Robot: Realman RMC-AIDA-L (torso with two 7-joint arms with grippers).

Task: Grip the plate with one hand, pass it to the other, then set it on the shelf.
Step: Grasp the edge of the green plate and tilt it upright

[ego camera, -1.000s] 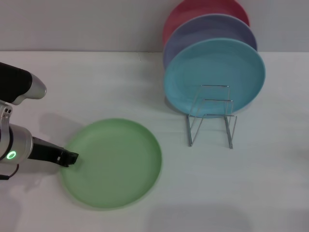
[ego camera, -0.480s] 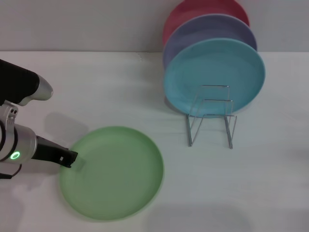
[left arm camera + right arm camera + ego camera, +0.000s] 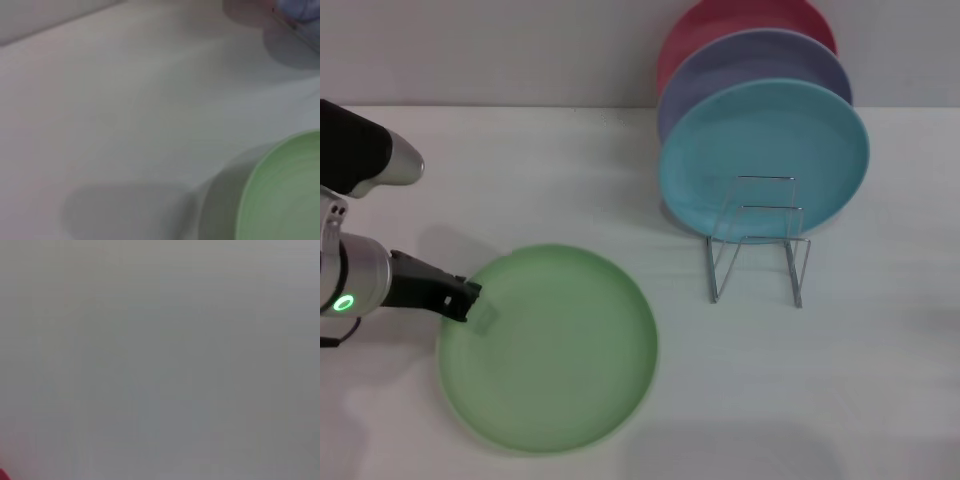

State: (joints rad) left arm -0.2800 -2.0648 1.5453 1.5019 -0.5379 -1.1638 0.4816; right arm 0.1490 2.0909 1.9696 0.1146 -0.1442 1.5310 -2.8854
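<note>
You are looking at the first step of the task. The left gripper (image 3: pixel 463 299) is pinching the green plate (image 3: pixel 550 348) at its nine o'clock rim, fingers clamped on the edge, and the shadow under the plate suggests it is being held just off the white table (image 3: pixel 550 170). The hand-over and the placing are left to do. The wire shelf (image 3: pixel 757 240) is standing at the plate's two o'clock, well apart, with the turquoise plate (image 3: pixel 765 160) leaning behind its front loops. The right gripper is appearing nowhere. The left wrist view is giving you the plate's rim and its shadow from close by, which the head view is showing less plainly; the right wrist view is offering only blank grey.
</note>
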